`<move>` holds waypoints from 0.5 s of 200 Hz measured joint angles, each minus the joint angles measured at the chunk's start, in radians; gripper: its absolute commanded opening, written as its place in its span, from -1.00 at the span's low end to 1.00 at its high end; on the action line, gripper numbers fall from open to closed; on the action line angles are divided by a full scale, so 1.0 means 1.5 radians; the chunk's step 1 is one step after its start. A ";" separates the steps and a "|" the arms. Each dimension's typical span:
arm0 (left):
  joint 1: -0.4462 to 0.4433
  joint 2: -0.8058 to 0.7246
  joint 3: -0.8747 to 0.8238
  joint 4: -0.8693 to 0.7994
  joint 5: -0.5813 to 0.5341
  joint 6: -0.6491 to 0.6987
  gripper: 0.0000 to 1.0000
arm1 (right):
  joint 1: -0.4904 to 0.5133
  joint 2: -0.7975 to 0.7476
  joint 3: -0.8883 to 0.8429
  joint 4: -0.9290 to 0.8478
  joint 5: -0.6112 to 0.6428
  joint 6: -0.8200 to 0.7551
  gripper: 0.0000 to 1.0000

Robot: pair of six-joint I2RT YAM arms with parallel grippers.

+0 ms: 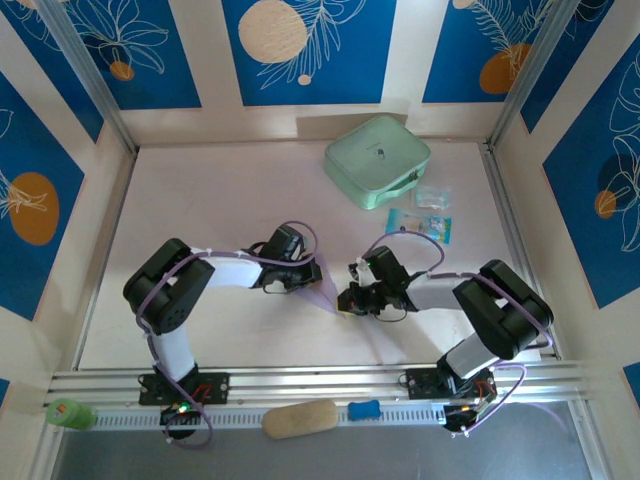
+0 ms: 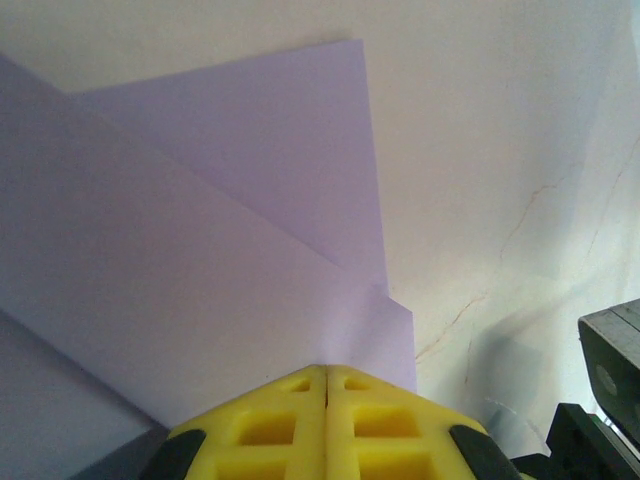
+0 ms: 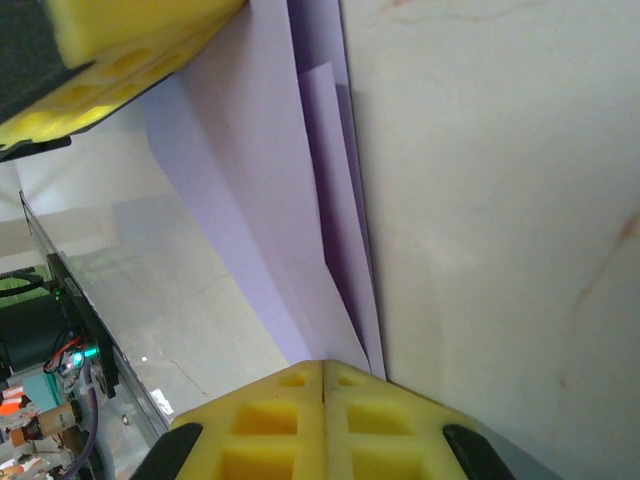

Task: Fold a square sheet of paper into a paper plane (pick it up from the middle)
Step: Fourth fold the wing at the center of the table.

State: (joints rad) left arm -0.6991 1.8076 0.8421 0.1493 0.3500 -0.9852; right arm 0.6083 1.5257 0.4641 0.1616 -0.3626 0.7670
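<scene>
Where the near rail runs: tan oblong object (image 1: 299, 419), small blue object (image 1: 364, 409).
Left gripper (image 2: 326, 375): fingers pressed together, tips against the lavender sheet (image 2: 200, 260) — no pinch visible.
Right gripper (image 3: 323, 368): closed, pinching the lavender sheet's folded layers.
Lavender sheet: partly folded, mid-table, between both grippers.
Far right: mint-green case (image 1: 377, 160) — blue packets (image 1: 430, 222) just nearer.
</scene>
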 measured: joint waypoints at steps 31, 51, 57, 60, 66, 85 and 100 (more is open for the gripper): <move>0.000 0.000 0.000 0.000 0.001 0.000 -1.00 | 0.000 -0.021 -0.017 -0.003 0.008 0.000 -0.95; 0.000 0.000 0.000 0.000 0.002 0.000 -1.00 | 0.000 -0.035 -0.026 -0.010 0.012 0.000 -0.95; 0.000 0.000 0.000 0.000 0.002 0.000 -1.00 | 0.000 -0.039 -0.028 -0.013 0.014 0.000 -0.95; 0.000 0.000 0.000 0.000 0.002 0.000 -1.00 | 0.000 -0.041 -0.030 -0.013 0.015 0.000 -0.95; 0.000 0.000 0.000 0.000 0.002 0.000 -1.00 | 0.000 -0.045 -0.032 -0.015 0.016 0.000 -0.96; 0.000 0.001 0.000 0.000 0.006 0.000 -1.00 | 0.000 -0.056 -0.038 -0.021 0.026 0.000 -0.96; -0.001 0.001 0.000 0.000 0.006 0.000 -1.00 | 0.000 -0.068 -0.043 -0.028 0.035 0.000 -0.96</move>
State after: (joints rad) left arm -0.7010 1.8088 0.8421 0.1493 0.3595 -0.9855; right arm 0.6079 1.4235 0.4000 0.1196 -0.3107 0.7673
